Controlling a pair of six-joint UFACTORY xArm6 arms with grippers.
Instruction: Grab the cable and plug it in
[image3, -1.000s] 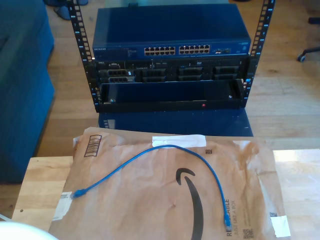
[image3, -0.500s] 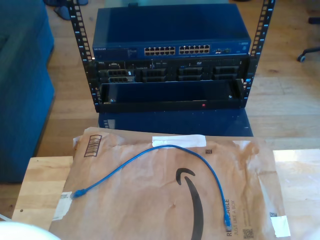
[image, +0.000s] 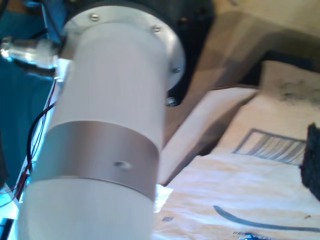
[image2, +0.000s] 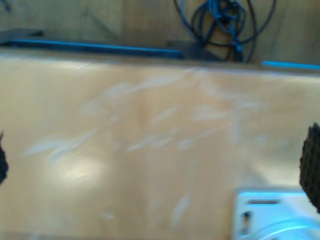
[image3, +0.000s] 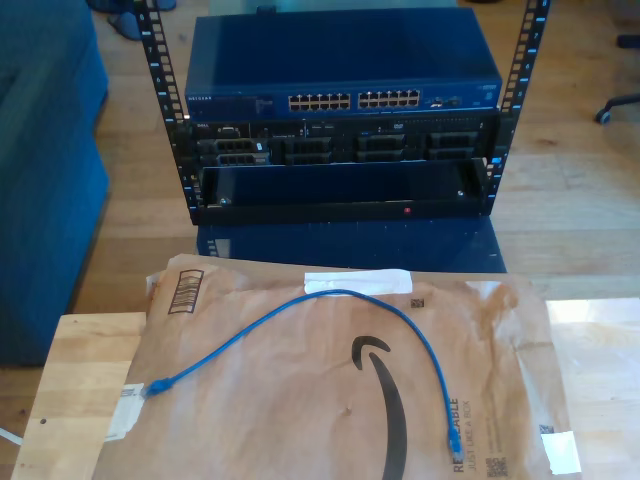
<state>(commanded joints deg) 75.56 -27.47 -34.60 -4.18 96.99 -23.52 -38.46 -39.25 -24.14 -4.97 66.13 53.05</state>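
The bright-blue cable (image3: 330, 296) lies in an arch on a brown paper mailer (image3: 300, 410), one plug (image3: 157, 387) toward the exterior view's left and the other plug (image3: 453, 438) toward its right. No gripper touches it. In the first wrist view one black pad (image: 312, 155) of my first gripper stands at the picture's edge over the mailer (image: 260, 190); a white arm link (image: 105, 125) hides the other side. My second gripper (image2: 157, 162) hangs open over bare wood, its pads (image2: 312, 165) far apart with nothing between them.
Behind the wooden table (image3: 70, 370) stands a rack (image3: 340, 185) with a blue network switch (image3: 340, 60) whose port rows (image3: 355, 100) face the table. A blue couch (image3: 40, 150) fills the exterior view's left. A cable bundle (image2: 225, 20) hangs beyond the table edge.
The white rounded shape at the exterior view's bottom-left corner has slid out of the picture. The cable and mailer have not moved.
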